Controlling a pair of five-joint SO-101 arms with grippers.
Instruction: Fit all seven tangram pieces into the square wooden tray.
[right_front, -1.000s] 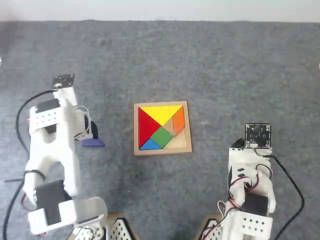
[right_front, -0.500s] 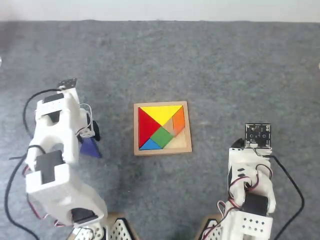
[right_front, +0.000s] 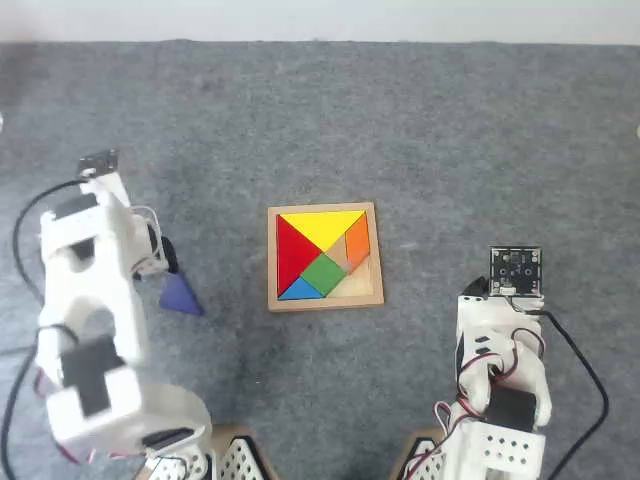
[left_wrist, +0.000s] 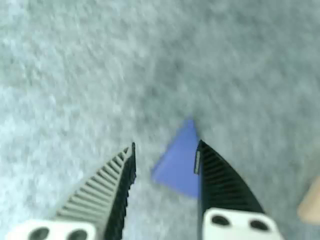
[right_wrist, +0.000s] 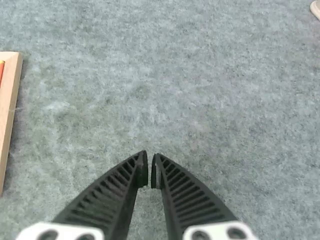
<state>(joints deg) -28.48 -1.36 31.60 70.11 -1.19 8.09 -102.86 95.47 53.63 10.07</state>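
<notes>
My left end effector (left_wrist: 166, 146) is open, arm stretched forward and tipped down at the desk (right_front: 420, 130). The blue triangle (left_wrist: 176, 162) lies between the fingers (maybe touching one, it's blurry). The wooden tray (right_front: 273, 260) is well apart from it, mostly filled. My right end effector (right_wrist: 149, 161) is pinched closed, arm folded back.

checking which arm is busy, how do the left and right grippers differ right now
The left gripper is open; the right gripper is shut. The left gripper straddles the loose blue-violet triangle lying on the carpet; the right gripper has bare carpet below. Both point down at the grey carpet.
</notes>
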